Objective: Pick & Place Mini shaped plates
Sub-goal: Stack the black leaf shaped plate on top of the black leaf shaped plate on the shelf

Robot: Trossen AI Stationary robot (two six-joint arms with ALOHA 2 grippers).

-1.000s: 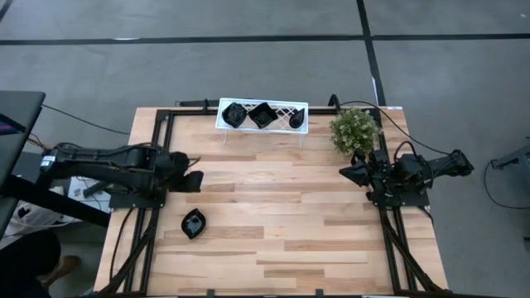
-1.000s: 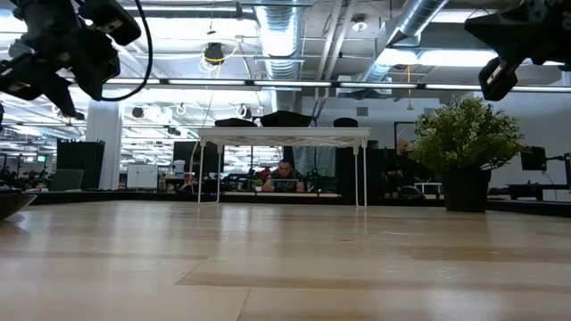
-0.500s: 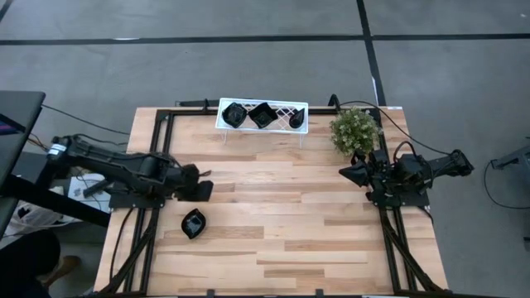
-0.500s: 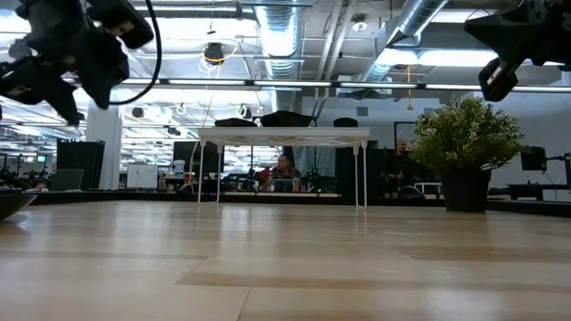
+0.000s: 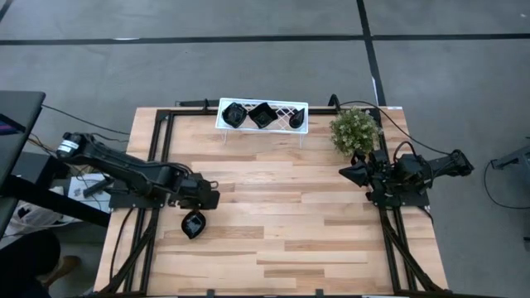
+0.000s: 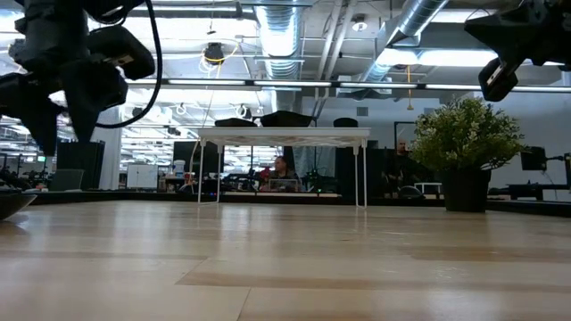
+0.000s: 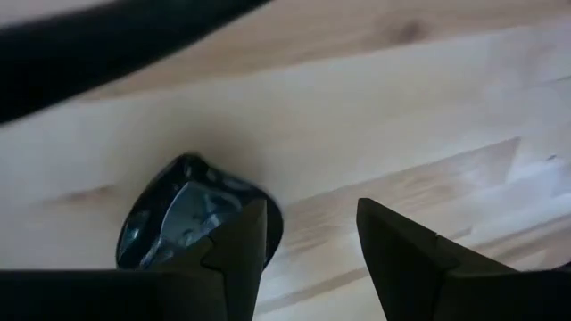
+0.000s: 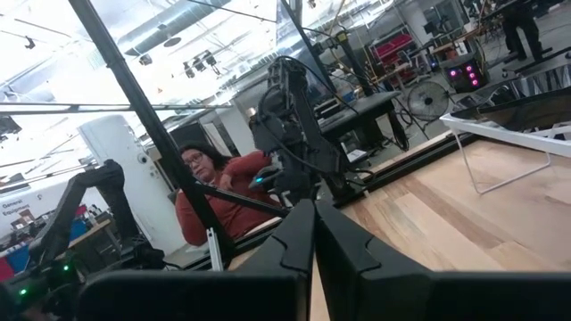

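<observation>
Three plates are sitting in the rack [image 5: 262, 115]; one plate [image 5: 194, 223] is being reached by the open left end effector [image 5: 207, 195]; the closed right end effector [image 5: 348, 172] is waiting.

From above, the left end effector [image 5: 207, 199] is covering the upper edge of the lone black plate [image 5: 194, 223], and whether it is touching cannot be told. The wrist view is cutting that plate [image 7: 192, 218] off behind one finger [image 7: 234, 254]. On the white rack [image 5: 262, 115], the third dish's [image 5: 296, 121] shape is staying too small to read.
</observation>
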